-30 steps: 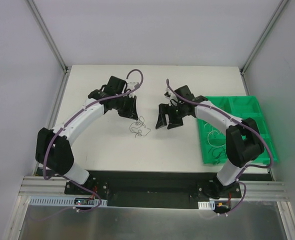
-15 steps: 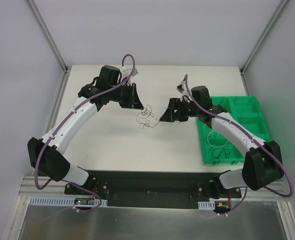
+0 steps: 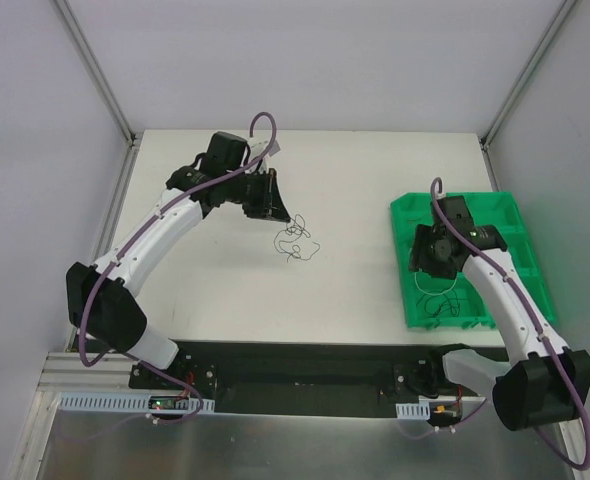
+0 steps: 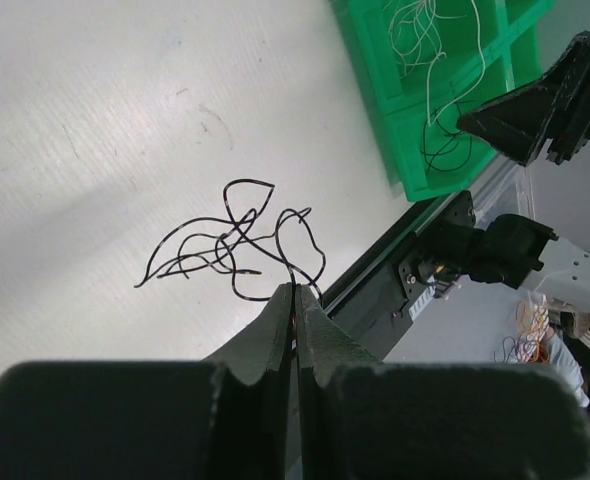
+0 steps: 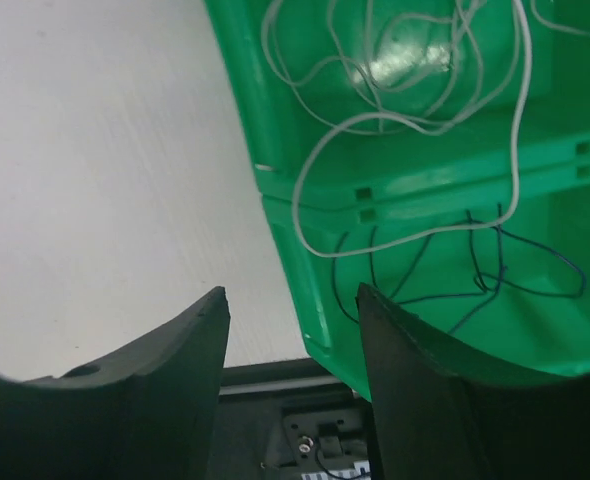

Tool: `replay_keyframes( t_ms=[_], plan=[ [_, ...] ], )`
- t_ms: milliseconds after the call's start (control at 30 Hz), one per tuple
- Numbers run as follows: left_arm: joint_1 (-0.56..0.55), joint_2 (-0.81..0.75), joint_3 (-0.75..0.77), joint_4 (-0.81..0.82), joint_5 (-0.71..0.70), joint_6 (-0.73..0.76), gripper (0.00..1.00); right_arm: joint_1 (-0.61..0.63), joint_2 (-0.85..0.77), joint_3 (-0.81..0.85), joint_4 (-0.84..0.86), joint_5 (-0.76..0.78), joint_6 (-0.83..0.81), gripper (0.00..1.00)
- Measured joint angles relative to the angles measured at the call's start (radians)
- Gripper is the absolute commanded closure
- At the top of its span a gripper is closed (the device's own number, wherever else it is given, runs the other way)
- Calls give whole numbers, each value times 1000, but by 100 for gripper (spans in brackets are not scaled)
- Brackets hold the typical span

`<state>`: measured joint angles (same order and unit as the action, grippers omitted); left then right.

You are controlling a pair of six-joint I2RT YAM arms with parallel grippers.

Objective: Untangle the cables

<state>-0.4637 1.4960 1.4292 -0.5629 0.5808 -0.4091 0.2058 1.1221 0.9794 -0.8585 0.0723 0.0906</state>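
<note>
Mid-untangling: left gripper [image 4: 295,296] pinches the cables [image 4: 237,232] at its tips. Right gripper [image 5: 293,330] hangs open, empty, above tray [image 5: 275,210]; next it likely needs a loose strand.

Left arm [image 3: 150,235]: I have it arching forward from its base, with the wrist turned inward toward centre.
Left gripper [image 4: 295,290]: I see the fingers pressed together, with the tips pinching a strand of the cables [image 4: 237,235].
Right arm [image 3: 505,295]: I have it stretched forward on the right, with the wrist tipped downward.
Right gripper [image 5: 292,292]: I see the jaws apart, with nothing between them.
</note>
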Motion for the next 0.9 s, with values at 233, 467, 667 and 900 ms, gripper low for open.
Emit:
replay_keyframes(
  t_ms=[233,467,667,900],
  plan=[
    [0,66,-8,0,25,0,100,-26,9,-36,-59,121,35,52],
    [0,75,-22,-2,50,1,100,-308,-55,-70,-29,106,88,55],
    [0,77,-22,-2,74,1,100,-388,41,-32,61,31,-26,57],
    [0,92,-22,-4,84,8,100,-426,225,31,143,-50,-134,75]
  ],
)
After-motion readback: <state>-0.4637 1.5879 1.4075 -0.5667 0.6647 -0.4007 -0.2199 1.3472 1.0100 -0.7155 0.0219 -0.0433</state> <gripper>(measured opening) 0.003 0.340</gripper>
